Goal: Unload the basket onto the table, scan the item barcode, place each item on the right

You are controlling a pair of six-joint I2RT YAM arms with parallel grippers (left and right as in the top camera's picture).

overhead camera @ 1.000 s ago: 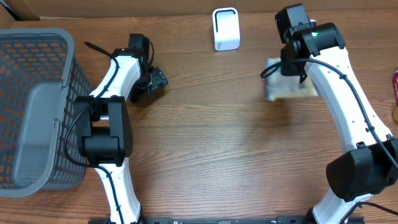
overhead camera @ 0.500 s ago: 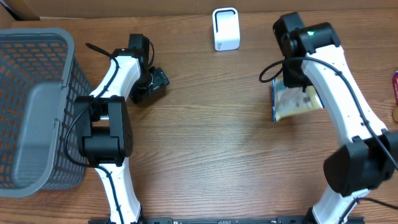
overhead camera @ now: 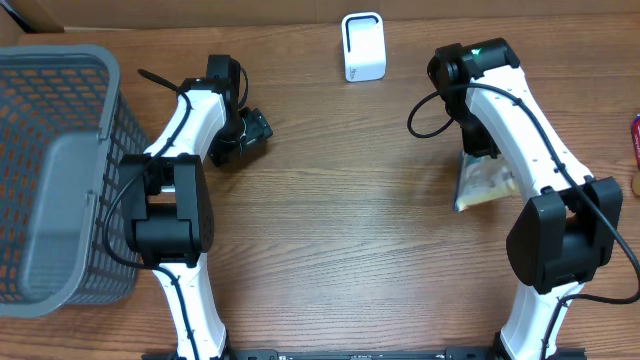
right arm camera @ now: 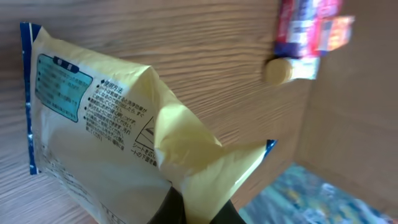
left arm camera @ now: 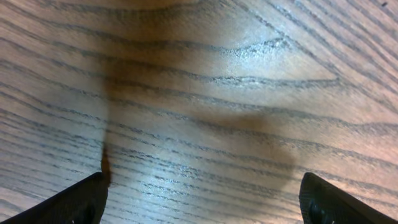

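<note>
The left claw [overhead camera: 249, 131] is spread wide over bare table [overhead camera: 340, 230] and holds nothing; the white scanner [overhead camera: 363, 46] lies off to its right. The right claw [right arm camera: 198, 206] pinches a crumpled corner of the yellow packet [right arm camera: 106, 124]. The packet's long axis seems to trail back toward the arm's base, partly hidden, and the scanner lies left of and beyond this nearer claw.

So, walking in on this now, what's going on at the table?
The right arm's fingers are shut on a crumpled edge of a yellow packet, well short of the white scanner at the far side. The left arm's fingers stand open over the bare table beside the grey basket, holding nothing.
</note>
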